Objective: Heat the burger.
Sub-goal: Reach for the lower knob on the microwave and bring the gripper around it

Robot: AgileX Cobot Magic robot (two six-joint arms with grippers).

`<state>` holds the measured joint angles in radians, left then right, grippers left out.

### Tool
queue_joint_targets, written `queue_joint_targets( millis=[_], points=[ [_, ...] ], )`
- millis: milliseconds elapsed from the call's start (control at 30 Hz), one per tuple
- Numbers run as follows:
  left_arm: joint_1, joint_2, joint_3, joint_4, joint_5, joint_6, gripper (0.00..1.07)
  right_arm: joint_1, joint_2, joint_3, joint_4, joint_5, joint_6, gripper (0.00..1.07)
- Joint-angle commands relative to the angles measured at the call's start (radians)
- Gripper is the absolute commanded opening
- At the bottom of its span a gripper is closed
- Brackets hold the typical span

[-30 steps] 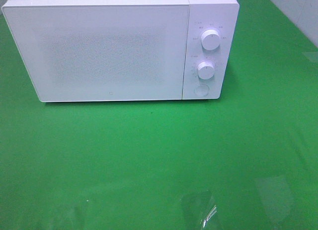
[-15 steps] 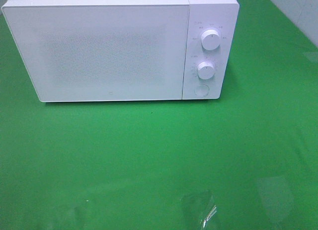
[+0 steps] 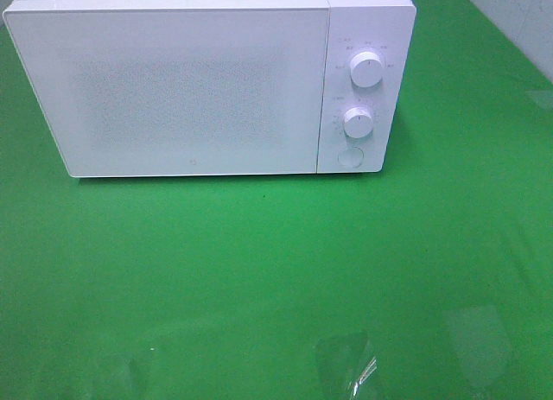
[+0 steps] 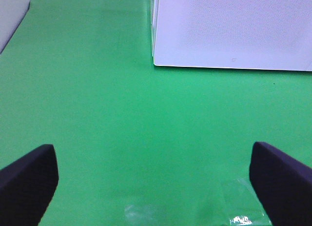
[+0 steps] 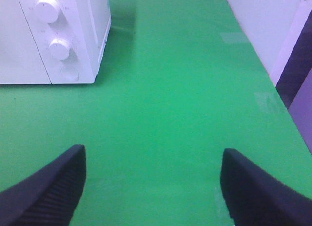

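I do not see the burger in any view; perhaps it sits behind the shut door [image 3: 173, 89] of the microwave [image 3: 380, 28], I cannot tell. The risk is turning a knob [image 5: 47, 9] with nothing inside. Only the wrist views show the left claw [image 4: 152, 172] and right claw [image 5: 153, 167], both open and empty above the surface [image 3: 259, 270]; the high view shows neither.

The white microwave [image 3: 190, 89], door shut, blocks the far left and centre. I have open green tabletop [image 3: 276, 270] across the whole near side, plus a lane past its right.
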<state>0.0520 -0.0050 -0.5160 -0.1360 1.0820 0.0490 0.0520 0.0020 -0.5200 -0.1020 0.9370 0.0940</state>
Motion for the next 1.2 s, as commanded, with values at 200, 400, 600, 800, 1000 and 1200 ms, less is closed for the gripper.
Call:
queue_joint_targets(
  millis=[200, 400, 600, 800, 1000, 1200],
  points=[
    [0.000, -0.015, 0.001, -0.001, -0.012, -0.001, 1.00, -0.006, 0.120, -0.013, -0.003, -0.149, -0.017, 0.73],
    [0.000, -0.015, 0.001, -0.001, -0.012, -0.001, 1.00, -0.005, 0.213, 0.053, 0.000, -0.393, -0.017, 0.73],
    [0.000, -0.015, 0.001, -0.001, -0.012, -0.001, 1.00, -0.005, 0.276, 0.117, 0.002, -0.581, -0.017, 0.73],
    [0.000, -0.015, 0.001, -0.001, -0.012, -0.001, 1.00, -0.005, 0.364, 0.148, 0.001, -0.722, -0.017, 0.73],
    [0.000, -0.015, 0.001, -0.001, -0.012, -0.001, 1.00, -0.005, 0.573, 0.148, -0.002, -0.967, -0.017, 0.73],
    [0.000, -0.015, 0.001, -0.001, -0.012, -0.001, 1.00, -0.005, 0.723, 0.148, 0.003, -1.182, -0.019, 0.73]
  ],
)
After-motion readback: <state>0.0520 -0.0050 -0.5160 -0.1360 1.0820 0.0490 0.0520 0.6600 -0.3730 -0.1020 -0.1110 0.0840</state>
